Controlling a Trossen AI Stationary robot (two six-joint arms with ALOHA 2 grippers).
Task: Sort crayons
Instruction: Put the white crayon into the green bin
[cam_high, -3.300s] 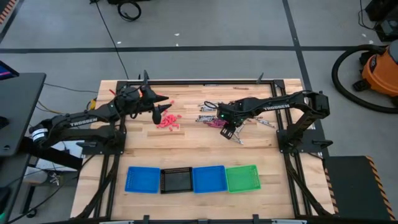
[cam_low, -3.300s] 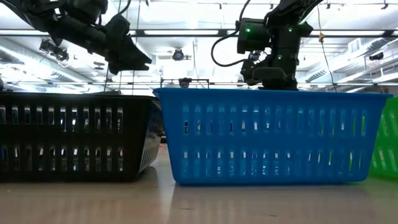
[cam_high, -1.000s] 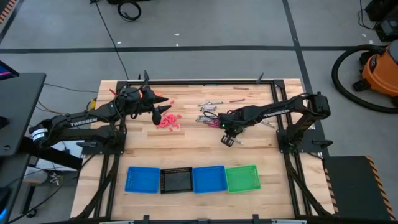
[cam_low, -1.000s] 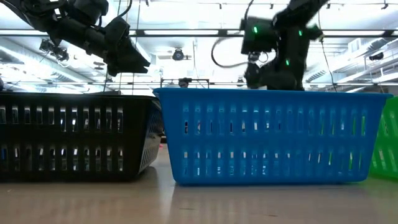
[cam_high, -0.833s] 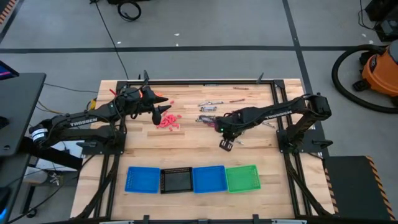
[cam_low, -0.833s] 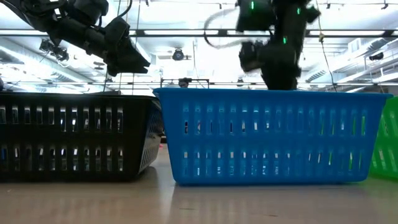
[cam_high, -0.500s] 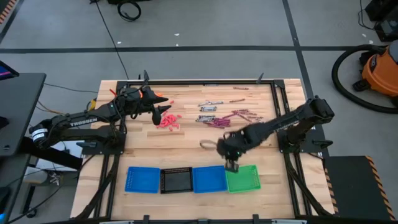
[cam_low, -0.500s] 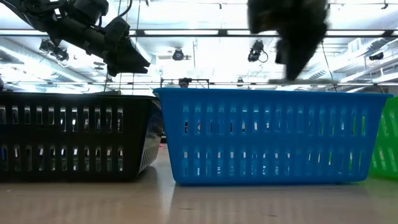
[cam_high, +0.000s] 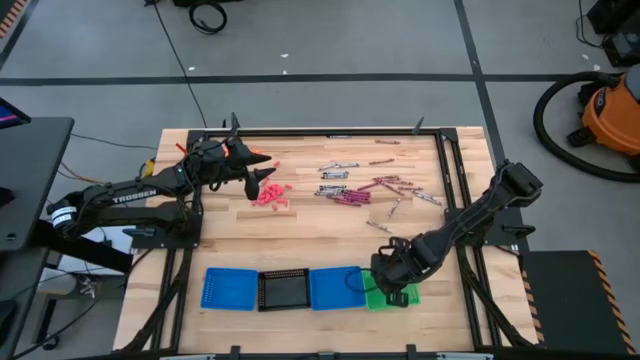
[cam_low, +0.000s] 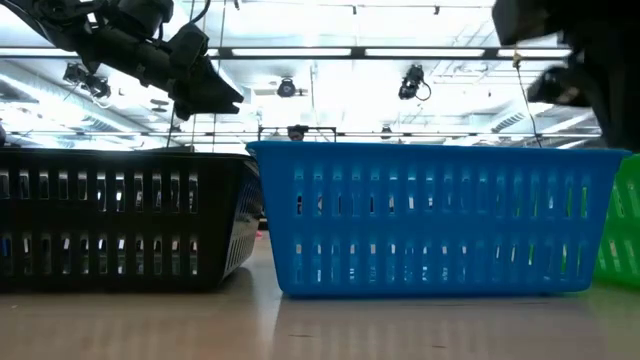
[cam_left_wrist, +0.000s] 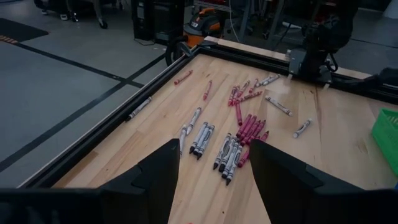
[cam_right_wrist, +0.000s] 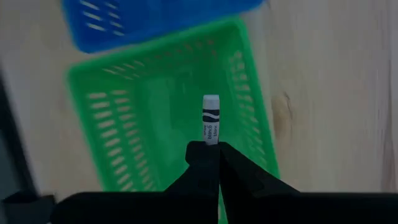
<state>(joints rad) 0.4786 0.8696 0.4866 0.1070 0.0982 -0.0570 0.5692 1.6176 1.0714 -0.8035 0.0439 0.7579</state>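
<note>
My right gripper (cam_right_wrist: 211, 152) hovers over the green tray (cam_right_wrist: 155, 130), shut on a grey crayon (cam_right_wrist: 211, 118). In the high view it stands at the table's near right (cam_high: 395, 285), covering most of that tray (cam_high: 408, 299). My left gripper (cam_high: 262, 180) waits open at the far left, by a small heap of short pink pieces. Grey and maroon crayons (cam_high: 350, 190) lie flat on the wood at the far middle; the left wrist view shows them (cam_left_wrist: 233, 140) beyond its open fingers (cam_left_wrist: 165, 180). My right gripper pinches the grey crayon's near end (cam_right_wrist: 211, 139) between its two fingertips. The fingers point down from above and run along the crayon, which sticks out past them toward the tray. The crayon hangs clear above the green tray's floor.
Several trays stand in a row along the near edge: blue (cam_high: 229, 288), black (cam_high: 283, 291), blue (cam_high: 333, 287), then green. In the low view the black tray (cam_low: 120, 220) and a blue tray (cam_low: 440, 220) fill the foreground. Bare wood lies between the trays and the crayons.
My right gripper has swung from the crayons at the far middle toward the table's near edge and now stands over the green tray, its wrist turned on the way. My left arm has kept still.
</note>
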